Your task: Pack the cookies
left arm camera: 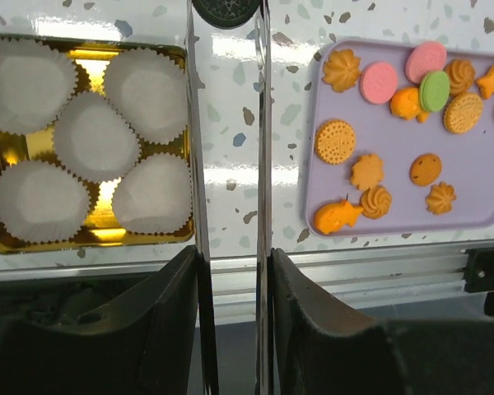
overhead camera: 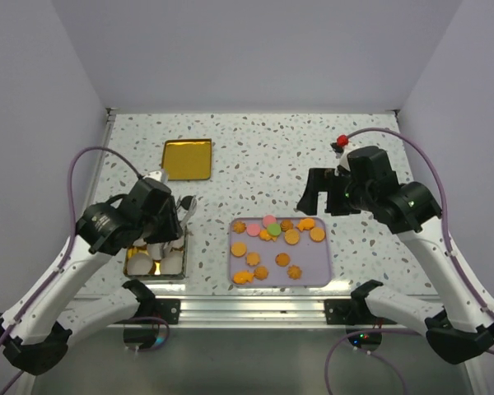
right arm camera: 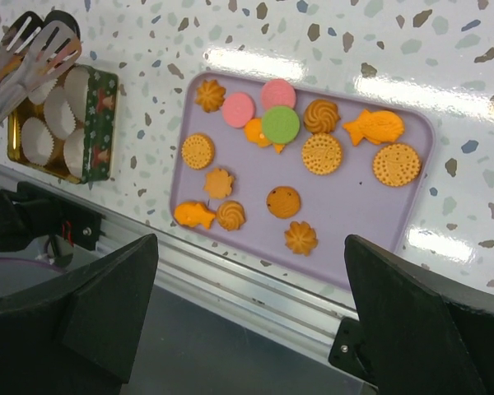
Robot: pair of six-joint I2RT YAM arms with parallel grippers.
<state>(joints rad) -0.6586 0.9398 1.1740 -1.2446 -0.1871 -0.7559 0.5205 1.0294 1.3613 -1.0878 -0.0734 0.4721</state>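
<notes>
1. Left pincer (left arm camera: 233, 263) clamped on tongs (left arm camera: 263, 123), blades slightly apart, dark round cookie between them; right pincer (right arm camera: 251, 239) wide open, holding nothing.
2. Other cookies all on lavender tray (right arm camera: 354, 222), 3 o'clock of the cup tin (left arm camera: 90, 239).
3. Best: lower tongs to a paper cup in the tin, release the dark cookie gently.

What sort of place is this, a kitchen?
Most likely a robotics test bench, not a kitchen: blank white walls box in a speckled table, two robot arms are bolted to its metal rail, and cookies sit on a lilac tray near a tin of paper cups.
</notes>
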